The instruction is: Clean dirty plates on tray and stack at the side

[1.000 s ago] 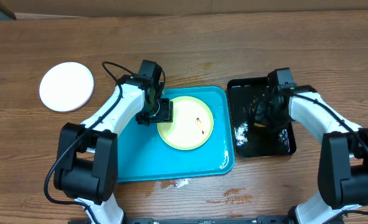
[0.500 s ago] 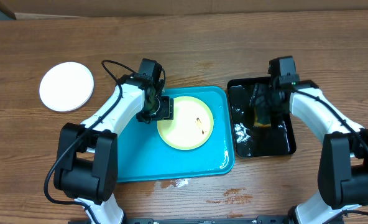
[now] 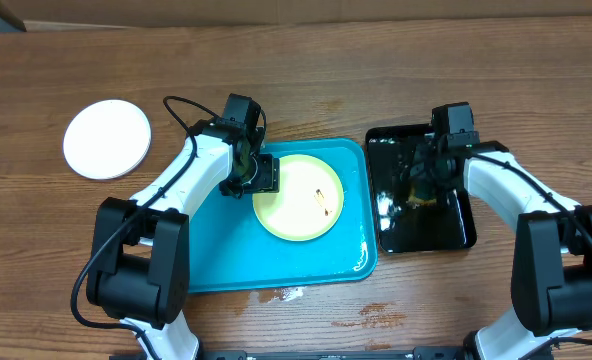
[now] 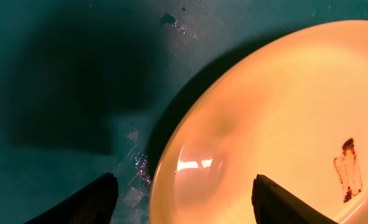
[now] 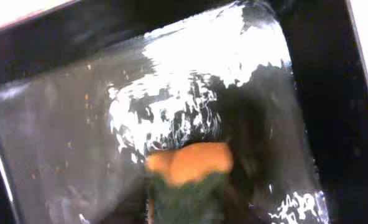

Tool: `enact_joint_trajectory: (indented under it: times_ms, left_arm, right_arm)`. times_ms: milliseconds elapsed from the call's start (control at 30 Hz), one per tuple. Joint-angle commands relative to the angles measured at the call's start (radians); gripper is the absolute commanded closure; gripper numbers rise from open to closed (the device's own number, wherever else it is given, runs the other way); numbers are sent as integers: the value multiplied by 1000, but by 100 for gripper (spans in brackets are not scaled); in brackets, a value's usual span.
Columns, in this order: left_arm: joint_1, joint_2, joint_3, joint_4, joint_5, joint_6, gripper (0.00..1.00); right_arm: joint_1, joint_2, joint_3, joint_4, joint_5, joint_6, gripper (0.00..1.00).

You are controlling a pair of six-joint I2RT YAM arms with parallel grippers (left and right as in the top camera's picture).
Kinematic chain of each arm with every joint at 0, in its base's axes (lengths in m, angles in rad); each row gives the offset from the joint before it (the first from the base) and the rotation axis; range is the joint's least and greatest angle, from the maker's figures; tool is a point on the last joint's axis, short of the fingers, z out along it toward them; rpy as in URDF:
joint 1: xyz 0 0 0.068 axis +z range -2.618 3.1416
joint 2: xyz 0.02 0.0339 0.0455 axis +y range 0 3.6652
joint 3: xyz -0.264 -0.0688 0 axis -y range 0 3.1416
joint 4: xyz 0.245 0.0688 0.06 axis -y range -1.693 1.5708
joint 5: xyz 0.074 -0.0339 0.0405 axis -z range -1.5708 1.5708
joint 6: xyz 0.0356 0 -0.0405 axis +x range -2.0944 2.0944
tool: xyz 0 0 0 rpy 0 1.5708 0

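Note:
A pale yellow plate (image 3: 298,196) with a small dark smudge lies on the turquoise tray (image 3: 226,250). My left gripper (image 3: 259,177) is open at the plate's left edge. In the left wrist view its fingers (image 4: 184,208) straddle the plate's rim (image 4: 283,124), with the tray floor (image 4: 59,74) beside it. One white plate (image 3: 106,139) lies on the table at the far left; no other white plate shows apart from it. My right gripper (image 3: 423,180) is low in the black tray, partly open around an orange-and-green sponge (image 5: 187,171). The right wrist view is blurred.
The glossy black tray (image 3: 446,225) stands right of the turquoise tray and holds shiny water (image 5: 171,106). Water drops lie on the turquoise tray's right side (image 3: 361,255) and on the table in front (image 3: 288,294).
My right gripper has shifted slightly within the black tray. The left arm and the yellow plate have not moved.

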Motion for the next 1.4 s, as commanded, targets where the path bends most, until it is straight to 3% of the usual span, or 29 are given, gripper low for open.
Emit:
enact_joint_trajectory:
  times_ms: [0, 100, 300, 400, 533, 567, 600, 700, 767, 933, 1200, 1367]
  left_arm:
    - [-1, 14, 10, 1, -7, -6, 28]
    - [-1, 14, 10, 3, -7, -6, 28]
    - [-1, 58, 10, 18, -6, -6, 28]
    - [-1, 85, 10, 16, -6, -6, 29]
    - [-1, 89, 11, 13, -5, 0, 41]
    - [-1, 89, 13, 13, -4, 1, 46]
    - [-1, 89, 13, 12, -1, 1, 57]
    - [-1, 89, 13, 8, 2, 1, 86]
    - [-1, 89, 13, 5, 5, 1, 93]
    - [-1, 87, 19, -13, 5, 1, 96]
    - [-2, 37, 43, -19, -3, -2, 96]
    - [-2, -37, 44, -19, -136, -37, 96]
  right_arm:
    - [3, -36, 64, -53, -31, -5, 27]
    - [3, -43, 68, -95, -30, -6, 21]
    - [3, -3, 14, -104, -29, -6, 25]
    - [3, 8, -22, -55, -26, -6, 39]
    - [3, 1, 7, -58, -27, -6, 80]
    - [3, -5, 28, -76, -27, -6, 90]
    - [3, -24, 84, -134, -31, -6, 96]
    - [3, -56, 160, -231, -40, -6, 96]
    - [3, -79, 204, -304, -42, -6, 96]
    - [3, -132, 245, -455, -42, -6, 96]
    - [3, -131, 237, -462, -94, -29, 96]
    - [3, -132, 230, -459, -125, -31, 96]
